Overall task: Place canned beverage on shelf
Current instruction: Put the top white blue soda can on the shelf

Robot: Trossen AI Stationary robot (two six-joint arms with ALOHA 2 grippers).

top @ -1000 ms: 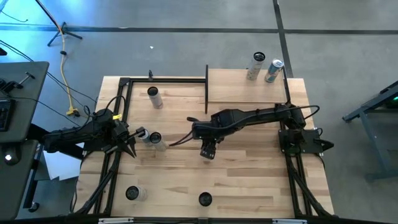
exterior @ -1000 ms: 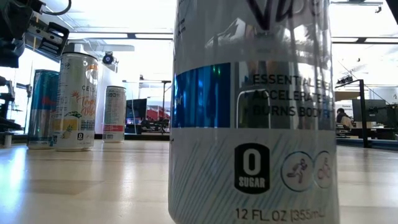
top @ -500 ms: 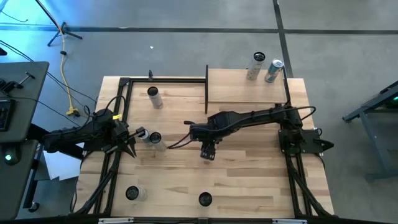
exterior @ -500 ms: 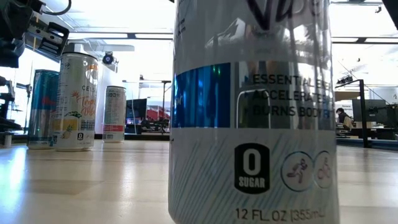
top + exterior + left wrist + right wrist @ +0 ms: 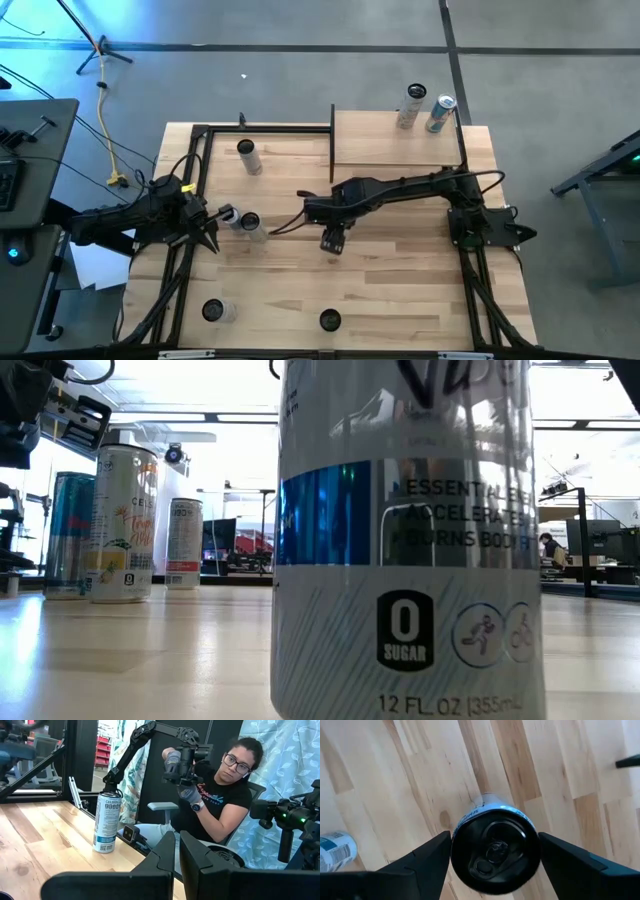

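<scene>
My right gripper point(image 5: 331, 240) reaches over the middle of the table, pointing down, and is partly open over a silver beverage can point(image 5: 495, 847) whose top with its pull tab faces the wrist camera. The shelf point(image 5: 380, 145), a light-wood board on black posts, stands at the table's far right and carries two cans point(image 5: 412, 105) point(image 5: 440, 112). My left gripper point(image 5: 212, 236) waits at the table's left side, shut and empty, beside two cans point(image 5: 240, 220). My right gripper does not yet pinch the can between its two fingers point(image 5: 427, 857). The fingers come from above, pointing down. The can stands upright on the table.
Loose cans stand at the far left point(image 5: 248, 157), near left point(image 5: 215, 310) and near middle point(image 5: 330, 320); the last fills the low view point(image 5: 410, 540). A black post point(image 5: 331, 140) marks the shelf's left edge. A person point(image 5: 220, 795) sits beyond the table.
My right gripper has gone a little down toward the can, which stays upright.
</scene>
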